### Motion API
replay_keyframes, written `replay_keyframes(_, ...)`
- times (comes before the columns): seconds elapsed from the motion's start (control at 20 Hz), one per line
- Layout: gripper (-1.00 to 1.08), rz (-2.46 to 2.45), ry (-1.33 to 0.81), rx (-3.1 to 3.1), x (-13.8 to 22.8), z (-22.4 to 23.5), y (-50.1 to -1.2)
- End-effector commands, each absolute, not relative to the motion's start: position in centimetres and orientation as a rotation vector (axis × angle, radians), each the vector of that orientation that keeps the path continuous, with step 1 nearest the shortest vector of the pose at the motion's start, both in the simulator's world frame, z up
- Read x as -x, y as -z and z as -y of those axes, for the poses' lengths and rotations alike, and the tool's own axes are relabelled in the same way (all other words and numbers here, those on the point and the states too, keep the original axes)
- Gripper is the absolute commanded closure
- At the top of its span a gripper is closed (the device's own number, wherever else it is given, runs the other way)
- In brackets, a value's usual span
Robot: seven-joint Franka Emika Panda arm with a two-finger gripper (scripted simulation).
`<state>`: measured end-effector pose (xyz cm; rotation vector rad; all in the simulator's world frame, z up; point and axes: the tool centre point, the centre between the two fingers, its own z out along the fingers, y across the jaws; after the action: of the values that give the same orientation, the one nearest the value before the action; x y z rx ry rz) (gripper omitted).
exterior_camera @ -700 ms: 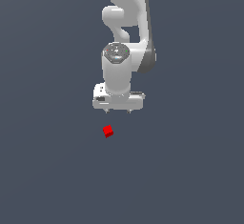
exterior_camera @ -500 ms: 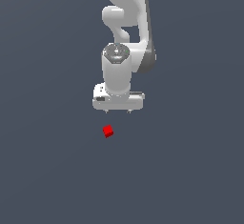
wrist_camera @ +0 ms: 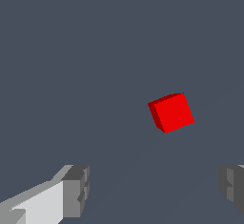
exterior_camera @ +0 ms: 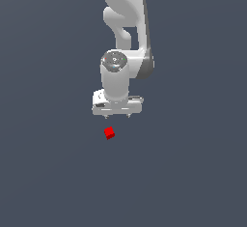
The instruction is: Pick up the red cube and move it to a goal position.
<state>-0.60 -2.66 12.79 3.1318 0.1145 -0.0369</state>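
Note:
The red cube (exterior_camera: 109, 133) is a tiny bright red block lying on the dark grey floor, just below and a little to the exterior view's left of my gripper. In the wrist view the red cube (wrist_camera: 171, 112) lies ahead of the fingertips, nearer the one finger. My white gripper (exterior_camera: 117, 117) points down and hangs above the floor, apart from the cube. Its two fingers (wrist_camera: 76, 189) stand wide apart, so it is open and empty.
The white arm (exterior_camera: 126, 23) rises from the gripper toward the top of the exterior view. Plain dark grey floor (exterior_camera: 193, 173) lies all around the cube. No goal marker shows.
The gripper has come a little lower and nearer to the cube. The cube has not moved.

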Motion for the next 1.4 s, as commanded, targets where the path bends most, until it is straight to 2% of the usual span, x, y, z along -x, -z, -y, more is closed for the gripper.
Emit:
replay_keyframes(0.0,-0.92,-0.168,0.034,-3.13,0.4,3.2,-11.8)
replay_keyframes(0.7,-0.92,-0.578,0.007,-3.087,-1.7,6.4,-4.2)
replay_keyframes(1.25,-0.92,-0.698,0.0,-3.063,-2.7,7.2,-2.0)
replay_keyframes(1.3,1.08,-0.698,0.0,-3.063,-2.7,7.2,-2.0)
replay_keyframes(1.35,1.08,-0.698,0.0,-3.063,-2.7,7.2,-2.0)
